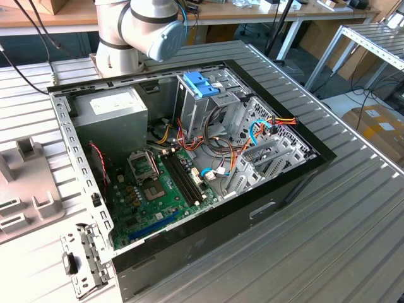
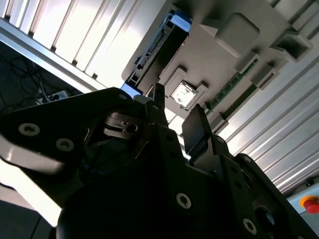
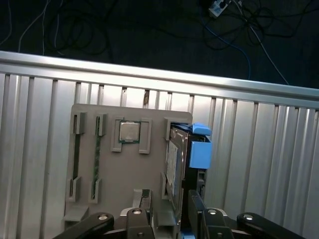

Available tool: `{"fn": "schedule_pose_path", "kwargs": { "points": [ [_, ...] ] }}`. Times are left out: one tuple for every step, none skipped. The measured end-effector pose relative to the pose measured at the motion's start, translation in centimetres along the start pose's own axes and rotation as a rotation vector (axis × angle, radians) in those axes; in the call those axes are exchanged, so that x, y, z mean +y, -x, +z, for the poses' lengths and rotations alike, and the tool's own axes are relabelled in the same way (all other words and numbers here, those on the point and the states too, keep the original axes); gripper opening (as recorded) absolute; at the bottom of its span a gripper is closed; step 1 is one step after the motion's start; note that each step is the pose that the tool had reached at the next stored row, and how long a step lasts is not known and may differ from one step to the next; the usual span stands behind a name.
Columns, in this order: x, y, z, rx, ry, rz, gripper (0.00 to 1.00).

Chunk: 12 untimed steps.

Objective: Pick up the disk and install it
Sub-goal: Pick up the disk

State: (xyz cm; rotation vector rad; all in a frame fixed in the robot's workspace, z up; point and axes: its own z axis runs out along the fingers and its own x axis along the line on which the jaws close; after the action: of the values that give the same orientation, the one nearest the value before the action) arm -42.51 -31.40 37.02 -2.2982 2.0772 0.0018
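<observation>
Tool (image 3: 167, 211), jaws apart, cuts off one end of disk (image 3: 178, 157).

The arm (image 1: 136, 25) is built of silver-grey cylindrical joints, one closed by a grey-blue cap (image 1: 165, 39) (edged in brighter blue). The gripper (image 2: 177, 112) is formed of black angular plates, studded with silver screws (image 2: 183, 200).
</observation>
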Motion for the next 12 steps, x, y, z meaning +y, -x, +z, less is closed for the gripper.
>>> {"fn": "schedule_pose_path", "kwargs": {
  "points": [
    [0.01, 0.04, 0.03, 0.0, 0.0, 0.003, 0.42],
    [0.02, 0.06, 0.06, 0.0003, 0.0, 0.009, 0.42],
    [0.04, 0.07, 0.1, 0.0006, -0.0003, 0.017, 0.42],
    [0.06, 0.08, 0.14, 0.0009, -0.0005, 0.025, 0.42],
    [0.08, 0.08, 0.19, 0.0011, -0.0009, 0.034, 0.42],
    [0.11, 0.09, 0.22, 0.0014, -0.001, 0.042, 0.42],
    [0.15, 0.1, 0.26, 0.0017, -0.0014, 0.05, 0.42],
    [0.24, 0.15, 0.34, 0.002, -0.0018, 0.062, 0.42],
    [0.32, 0.21, 0.37, 0.0021, -0.0019, 0.066, 0.42],
    [0.39, 0.3, 0.39, 0.0022, -0.002, 0.067, 0.42],
    [0.44, 0.44, 0.41, 0.0023, -0.0019, 0.069, 0.42],
    [0.46, 0.54, 0.42, 0.0023, -0.0019, 0.069, 0.42]
  ]
}}
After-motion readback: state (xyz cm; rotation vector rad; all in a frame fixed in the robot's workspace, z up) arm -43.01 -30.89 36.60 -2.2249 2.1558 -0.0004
